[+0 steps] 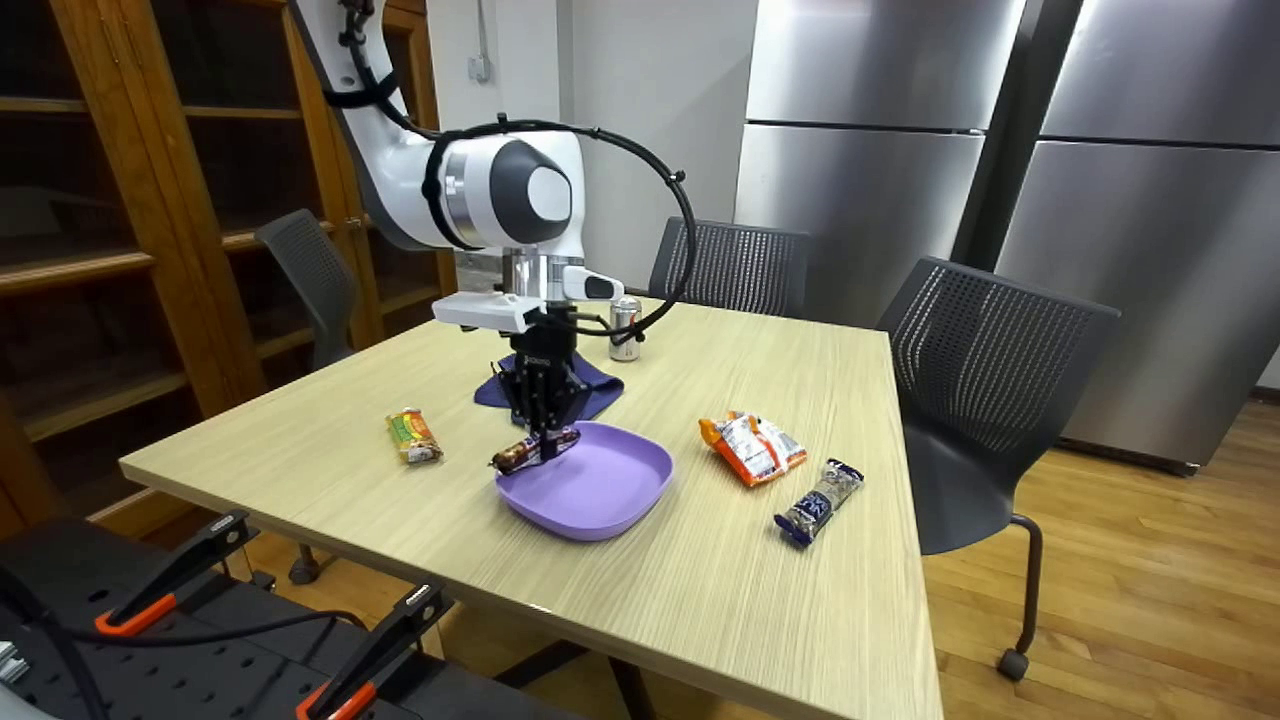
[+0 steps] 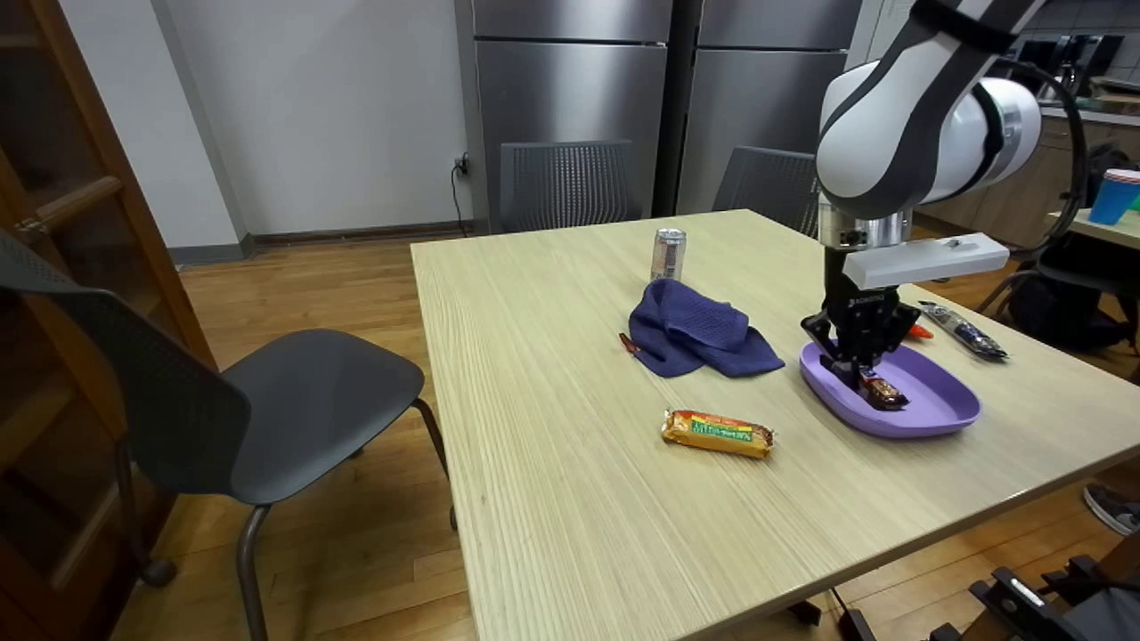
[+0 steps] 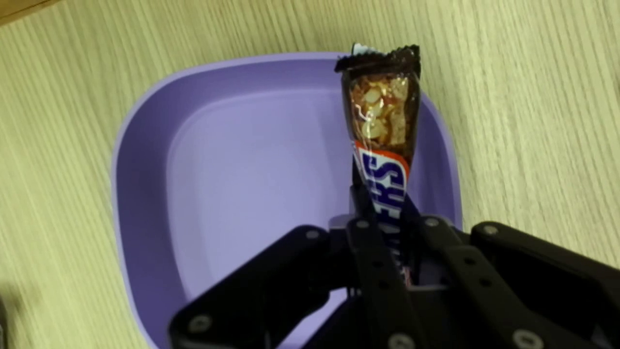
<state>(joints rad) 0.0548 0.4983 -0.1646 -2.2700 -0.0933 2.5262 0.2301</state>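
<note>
So — claw pinching 1 wrapped choc bar — w/ purple plate under it.

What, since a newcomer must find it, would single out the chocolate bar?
On the pale table sits a purple plate. At the plate, black fingers grip the chocolate bar. Unlike the yellow packet, orange bag and navy-ended bar, it is brown-wrapped and held.

In both exterior views the light is bright and even, leaving only soft shadows on the table. Broad glare streaks the stainless-steel refrigerator; the glass-fronted wooden cabinet sits dim, its uprights stretched aslant near the edge. In the wrist view, the Snickers bar catches glossy highlights, while the gripper looks dark and slightly blurred.
</note>
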